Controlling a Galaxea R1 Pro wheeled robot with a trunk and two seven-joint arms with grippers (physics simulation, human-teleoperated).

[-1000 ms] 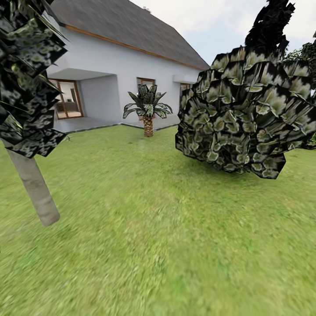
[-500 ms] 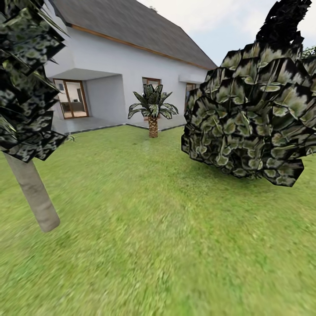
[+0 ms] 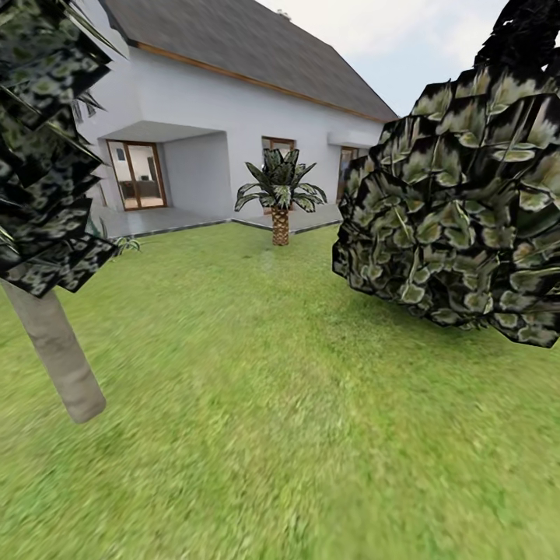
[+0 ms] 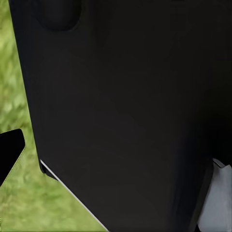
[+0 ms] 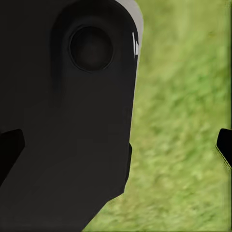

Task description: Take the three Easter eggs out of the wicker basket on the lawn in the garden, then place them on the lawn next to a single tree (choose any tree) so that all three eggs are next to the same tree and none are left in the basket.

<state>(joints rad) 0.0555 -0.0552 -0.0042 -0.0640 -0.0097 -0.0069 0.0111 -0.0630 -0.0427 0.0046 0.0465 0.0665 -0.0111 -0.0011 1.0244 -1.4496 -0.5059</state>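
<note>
In the left wrist view, a large black part of the robot's body (image 4: pixel 130 106) covers most of the frame. A strip of the lawn (image 4: pixel 14 193) shows along the left edge, and one dark fingertip (image 4: pixel 9 150) of the left claw comes in at the left edge. The other finger is not seen, so I cannot tell if this claw is released or clenched.

In the right wrist view, another black robot part (image 5: pixel 67 121) with a round recess fills the left half, and blurred grass (image 5: pixel 179 145) fills the right half. One dark fingertip (image 5: pixel 9 147) sits at the left edge and another (image 5: pixel 224 145) at the right edge, far apart with nothing between them: the right claw is released.

In the head view, the lawn (image 3: pixel 295 435) takes the whole lower half of the frame. At the left, the tree (image 3: pixel 58 358) with a bare grey-brown trunk stands tilted in the picture, with its dark blocky crown (image 3: pixel 43 132) in the upper left corner. At the right, a big mass of blocky leaves (image 3: pixel 459 210) hangs over the grass. Farther back, near the centre, a short palm (image 3: pixel 280 194) stands at the edge of the lawn. Behind it is the white house (image 3: pixel 225 117) with a grey roof and a glass door (image 3: pixel 138 175).
</note>
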